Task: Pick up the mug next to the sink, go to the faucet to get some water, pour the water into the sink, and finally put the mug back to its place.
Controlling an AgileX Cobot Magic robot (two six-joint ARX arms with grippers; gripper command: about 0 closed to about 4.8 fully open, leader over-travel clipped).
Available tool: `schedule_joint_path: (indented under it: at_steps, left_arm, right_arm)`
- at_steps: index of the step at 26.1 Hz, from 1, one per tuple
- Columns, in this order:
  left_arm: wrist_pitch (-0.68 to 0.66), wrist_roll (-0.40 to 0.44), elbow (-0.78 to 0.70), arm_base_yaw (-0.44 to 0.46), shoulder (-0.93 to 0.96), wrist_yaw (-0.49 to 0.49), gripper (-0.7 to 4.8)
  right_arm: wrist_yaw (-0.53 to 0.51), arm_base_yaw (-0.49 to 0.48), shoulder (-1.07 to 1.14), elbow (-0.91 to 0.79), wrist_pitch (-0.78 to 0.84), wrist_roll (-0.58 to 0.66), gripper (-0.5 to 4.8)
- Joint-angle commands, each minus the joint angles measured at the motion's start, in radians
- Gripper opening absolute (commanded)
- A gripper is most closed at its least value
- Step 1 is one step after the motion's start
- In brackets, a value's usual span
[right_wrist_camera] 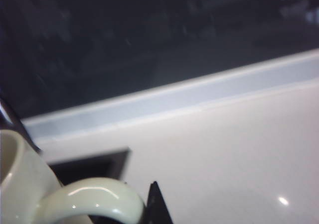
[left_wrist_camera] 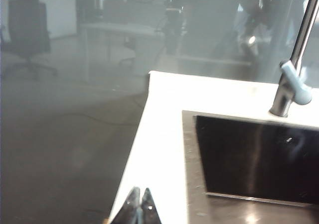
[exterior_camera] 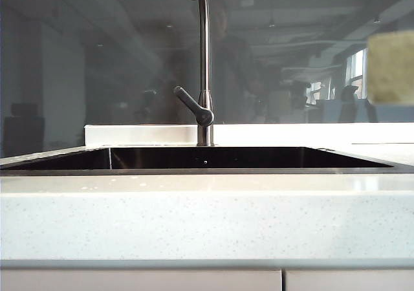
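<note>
The pale cream-green mug fills the near corner of the right wrist view, its loop handle turned toward the camera. My right gripper is shut on that handle; one dark fingertip presses against its outer side and the other is hidden behind it. A dark corner of the sink lies just behind the mug. In the exterior view the sink, the gooseneck faucet and the mug show, but no gripper. My left gripper is shut and empty, over the counter's edge beside the sink.
The pale speckled counter runs along the front. A low white ledge and a glass wall stand behind the faucet. The mug is a blurred yellowish shape at the upper right of the exterior view. Bare counter stretches beside the mug.
</note>
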Motion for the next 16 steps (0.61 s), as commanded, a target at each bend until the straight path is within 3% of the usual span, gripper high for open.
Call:
schedule_joint_path:
  at_steps: [1,5,10,13,16]
  left_arm:
    - [0.060,-0.069,0.003,0.002,0.008,-0.002,-0.05]
    - [0.196,-0.082,0.004,0.002,0.100,0.009,-0.05]
    - [0.418,-0.116,0.036,0.002,0.359,0.047,-0.05]
    - [0.616,-0.106,0.140,0.002,0.679,0.137,-0.05]
    - [0.792,-0.090,0.282,0.001,1.003,0.187,-0.05]
  right_arm:
    - [-0.003,0.063,-0.021,0.081,-0.005,0.082,-0.05]
    - [0.001,0.205,-0.023,0.233,-0.212,0.098,-0.05]
    - [0.061,0.362,-0.019,0.434,-0.486,0.096,-0.05]
    - [0.135,0.442,-0.008,0.568,-0.655,0.095,-0.05]
    - [0.201,0.494,0.033,0.655,-0.704,0.088,-0.05]
